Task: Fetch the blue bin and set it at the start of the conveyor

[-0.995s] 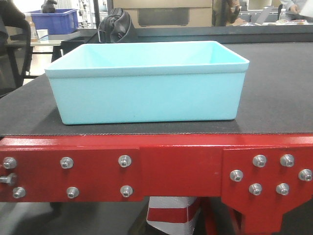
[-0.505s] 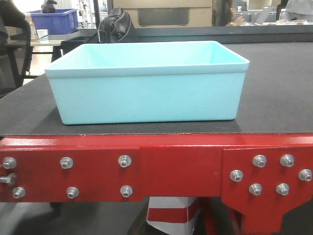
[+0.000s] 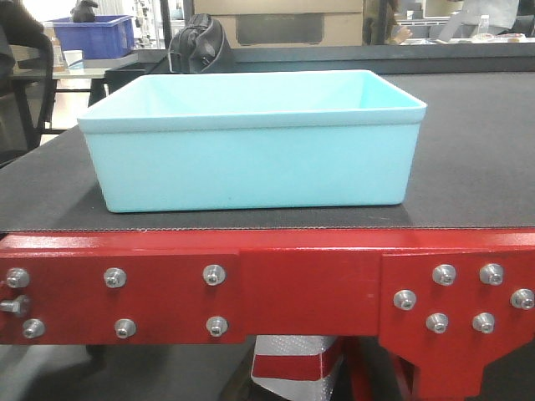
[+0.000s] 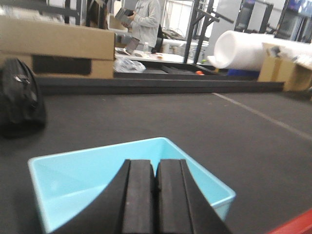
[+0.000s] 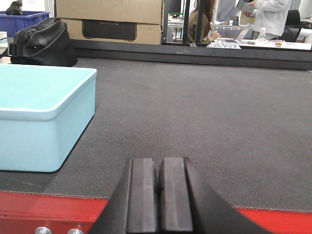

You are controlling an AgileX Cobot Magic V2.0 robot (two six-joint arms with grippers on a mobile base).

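The blue bin (image 3: 251, 142) sits upright and empty on the conveyor start (image 3: 468, 150), its long front wall close to the belt's near edge and just above the glossy red frame (image 3: 309, 288) with its silver bolts (image 3: 214, 273). The belt is dark grey and textured and runs away behind the bin toward a raised black edge. In the left wrist view the left hand (image 4: 156, 195) has its two black pads pressed together with only a thin seam between them, holding nothing, and it hangs just above the near side of the bin's open top. In the right wrist view the right hand (image 5: 158, 200) is likewise pressed together and empty, poised over the red frame edge, with the bin off to its left and apart from it. A black bag (image 5: 44, 41) rests at the far side of the belt behind the bin, and a large cardboard box (image 5: 107, 19) stands beyond it. A dark royal-blue bin (image 3: 92, 35) sits on a worktop in the far left background. People (image 4: 144, 22) stand or sit at desks in the background, and a big white foam roll (image 4: 253, 48) lies to the right.
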